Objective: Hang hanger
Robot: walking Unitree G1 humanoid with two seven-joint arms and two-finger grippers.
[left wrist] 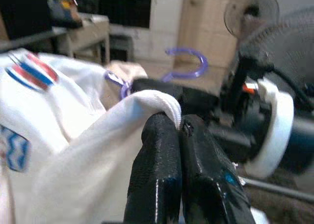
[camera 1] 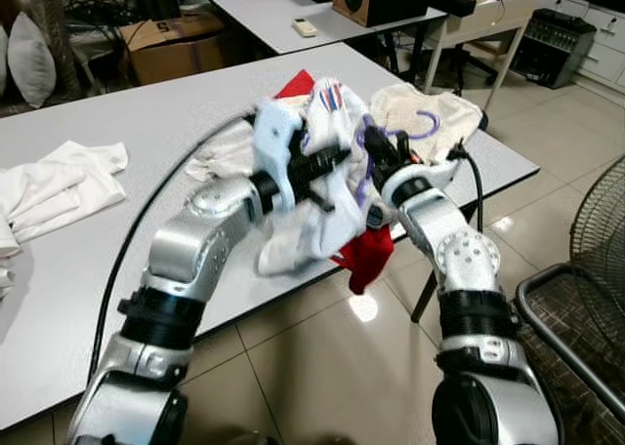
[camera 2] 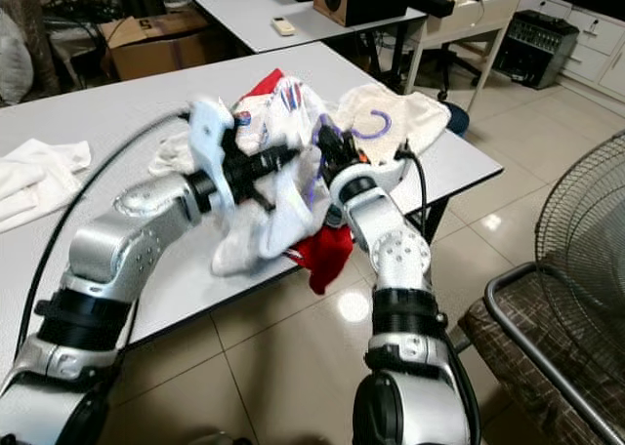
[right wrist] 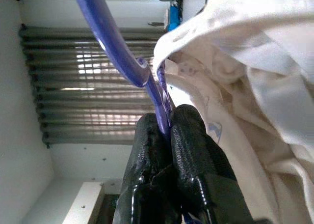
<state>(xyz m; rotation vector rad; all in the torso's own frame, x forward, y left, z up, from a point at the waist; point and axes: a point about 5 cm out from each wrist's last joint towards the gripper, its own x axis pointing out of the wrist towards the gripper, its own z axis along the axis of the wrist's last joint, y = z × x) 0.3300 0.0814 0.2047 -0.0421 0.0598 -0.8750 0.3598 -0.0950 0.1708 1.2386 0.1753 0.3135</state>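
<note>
Purple plastic, thin and curved: the hanger [right wrist: 128, 62] is pinched at its neck between the closed black fingers of the right gripper [right wrist: 166, 128], above the near edge of the long grey table [camera 1: 117, 123]. Its hook [camera 1: 426, 129] rises over a cream cloth [camera 1: 430, 108] that lies on the table. The left gripper [left wrist: 179, 128] is clamped on a fold of the white garment with red and blue stripes [left wrist: 54, 111], just beside the right gripper. A red cloth [camera 1: 369, 255] hangs below the garment, over the tiled floor; it is perhaps part of the same bundle, but blur hides this. White folded cloths [camera 1: 54, 186] lie well apart, at the robot's left.
</note>
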